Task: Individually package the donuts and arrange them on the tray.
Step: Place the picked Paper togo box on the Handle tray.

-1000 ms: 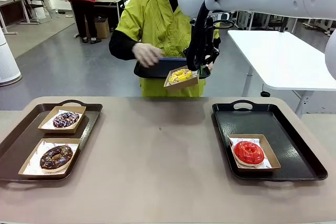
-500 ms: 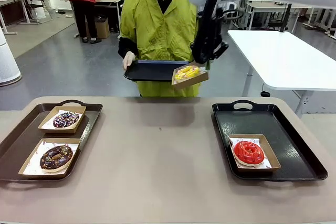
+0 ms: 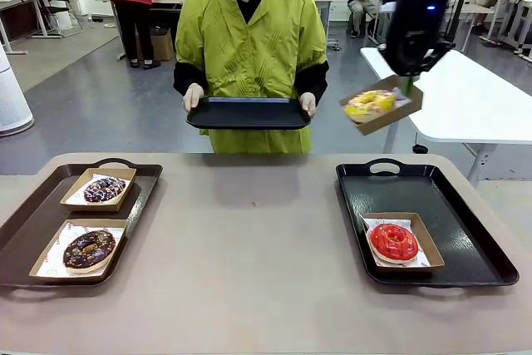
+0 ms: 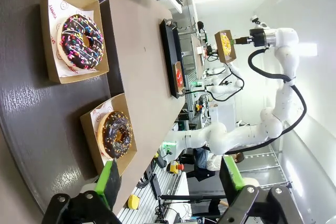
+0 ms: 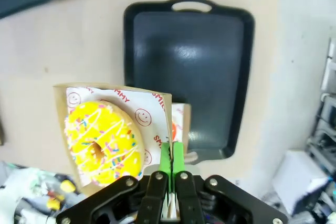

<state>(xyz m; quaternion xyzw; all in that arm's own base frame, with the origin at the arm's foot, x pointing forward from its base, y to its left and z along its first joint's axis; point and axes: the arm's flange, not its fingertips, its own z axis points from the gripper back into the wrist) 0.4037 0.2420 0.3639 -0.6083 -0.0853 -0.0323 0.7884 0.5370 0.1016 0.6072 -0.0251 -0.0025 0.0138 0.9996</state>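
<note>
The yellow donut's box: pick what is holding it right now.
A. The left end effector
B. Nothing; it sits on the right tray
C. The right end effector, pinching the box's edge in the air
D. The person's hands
C: the right end effector is shut on the wall of the yellow donut's box, carrying it in the air, while the person's hands grip a separate black tray.

A wide bare strip of counter (image 3: 249, 239) runs down the middle between two dark trays. The right tray (image 3: 391, 184) has open room at its far half; one boxed red donut (image 3: 393, 241) sits at its near left. The left tray (image 3: 29, 226) carries two boxed donuts along its right side. Beyond the far edge, a person holds a black tray (image 3: 248, 112) in the air
</note>
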